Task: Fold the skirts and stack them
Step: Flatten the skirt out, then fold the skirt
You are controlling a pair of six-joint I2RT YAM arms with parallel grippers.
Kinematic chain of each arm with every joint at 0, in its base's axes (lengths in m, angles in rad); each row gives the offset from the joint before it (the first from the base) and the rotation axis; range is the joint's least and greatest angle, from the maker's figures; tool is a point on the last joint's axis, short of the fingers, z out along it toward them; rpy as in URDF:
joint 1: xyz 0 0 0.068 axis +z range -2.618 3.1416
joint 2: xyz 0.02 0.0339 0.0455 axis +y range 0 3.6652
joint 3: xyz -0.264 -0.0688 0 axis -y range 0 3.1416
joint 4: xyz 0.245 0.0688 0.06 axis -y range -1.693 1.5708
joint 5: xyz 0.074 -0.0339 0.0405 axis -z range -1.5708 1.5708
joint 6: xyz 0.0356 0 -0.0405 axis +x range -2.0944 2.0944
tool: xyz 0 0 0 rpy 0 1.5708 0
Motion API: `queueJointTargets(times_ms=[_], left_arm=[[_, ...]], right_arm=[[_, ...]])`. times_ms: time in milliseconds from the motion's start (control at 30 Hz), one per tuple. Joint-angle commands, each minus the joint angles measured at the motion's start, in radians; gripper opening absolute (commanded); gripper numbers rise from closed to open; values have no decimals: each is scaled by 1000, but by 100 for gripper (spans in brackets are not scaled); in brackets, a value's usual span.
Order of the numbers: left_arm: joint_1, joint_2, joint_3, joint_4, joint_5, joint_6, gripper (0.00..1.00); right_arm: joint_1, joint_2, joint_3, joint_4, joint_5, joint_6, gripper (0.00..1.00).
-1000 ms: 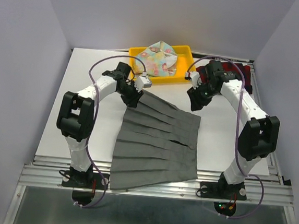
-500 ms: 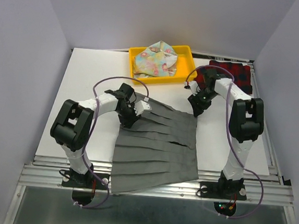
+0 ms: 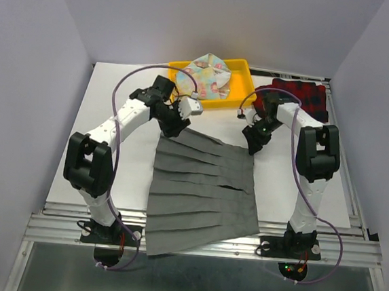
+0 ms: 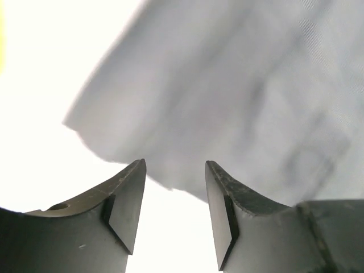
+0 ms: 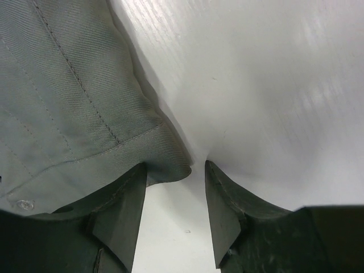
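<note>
- The left claw [image 4: 174, 164] was nearer its base a moment ago, over the grey skirt [image 3: 201, 180], and its jaws were closer together
- Now it is back out at the far left corner of that skirt, and its jaws are apart
- Nothing is between them, so the left claw is open and holds nothing
- The skirt's corner lies just ahead of its tips, a little apart from them
- I think this means the claw let the corner go
- The grey skirt lies flat and spread out, with no fold in it yet, so the folding is not begun
- The right claw [image 5: 174, 165] has come down close to the table
- Its jaws are apart too, with bare table [image 5: 256, 85] showing between them, so it is open
- The skirt's other far corner, with its seam, sits just ahead of it and against its left finger
- The left arm reaches far out, bent at the elbow, with its wrist tipped down at the cloth
- The right arm stretches out too, and its wrist turns in and down to its corner
- The flower skirt [image 3: 204, 77] sits in the yellow tray [image 3: 245, 72], past the left claw
- The plaid skirt [image 3: 301, 97] lies past the right claw, off to its right
- Both wait to be folded
</note>
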Motion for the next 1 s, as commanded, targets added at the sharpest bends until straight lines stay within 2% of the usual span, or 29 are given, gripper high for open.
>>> queueJointTargets(times_ms=[0,167,233,367,400,433,533,667,700,733,833,867,900,933,967], left_arm=[[18,75,176,-29,-25,19,58],[25,208,242,-2,-71,74,60],[27,245,273,-3,-73,83,61],[30,323,305,0,-64,112,63],[30,349,307,0,-65,126,64],[30,360,310,-3,-65,134,66],[30,390,295,0,-79,151,69],[30,373,185,23,-96,178,68],[30,351,163,42,-99,180,66],[30,344,129,44,-97,186,58],[31,304,94,38,-76,197,43],[31,290,82,40,-68,197,33],[30,266,80,37,-58,189,28],[31,256,85,32,-54,183,16],[31,247,89,30,-53,177,8]], right_arm=[[6,24,-17,13,-39,-55,49],[6,24,-34,6,-37,-86,41],[6,16,-49,14,-42,-94,34],[6,7,-62,26,-33,-110,13],[6,9,-65,28,-28,-112,4],[6,6,-65,29,-26,-112,1],[6,-5,-74,42,-17,-117,1],[6,-30,-91,57,-9,-123,1],[6,-45,-96,66,-9,-123,1],[6,-53,-103,71,-8,-121,1],[6,-88,-109,98,-5,-107,1],[6,-97,-108,103,-5,-104,1],[6,-108,-106,111,-8,-100,1],[6,-129,-106,117,-9,-91,1],[6,-142,-105,124,-9,-91,1]])
